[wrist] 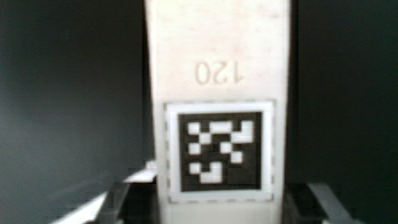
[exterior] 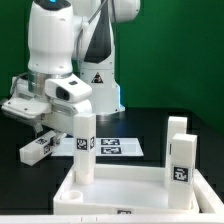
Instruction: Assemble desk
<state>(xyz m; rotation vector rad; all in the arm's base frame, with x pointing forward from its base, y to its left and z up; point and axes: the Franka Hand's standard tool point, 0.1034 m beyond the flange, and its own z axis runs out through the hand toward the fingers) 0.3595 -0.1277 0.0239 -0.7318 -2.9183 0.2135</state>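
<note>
The desk's white rimmed tabletop [exterior: 130, 170] lies at the front of the exterior view. One white tagged leg [exterior: 83, 146] stands upright in its far left corner. Two more legs [exterior: 177, 136] [exterior: 183, 160] stand at its right side. A fourth leg [exterior: 37, 151] lies low over the black table at the exterior view's left, under the robot's hand. My gripper [exterior: 43, 135] is shut on it. In the wrist view this leg [wrist: 217, 90] fills the middle, with a black-and-white tag and the number 120, and my gripper [wrist: 222, 200] has one finger on each side of it.
The marker board [exterior: 112, 147] lies flat on the black table behind the tabletop. The big white robot body [exterior: 70, 50] stands at the back left. A green wall closes the back.
</note>
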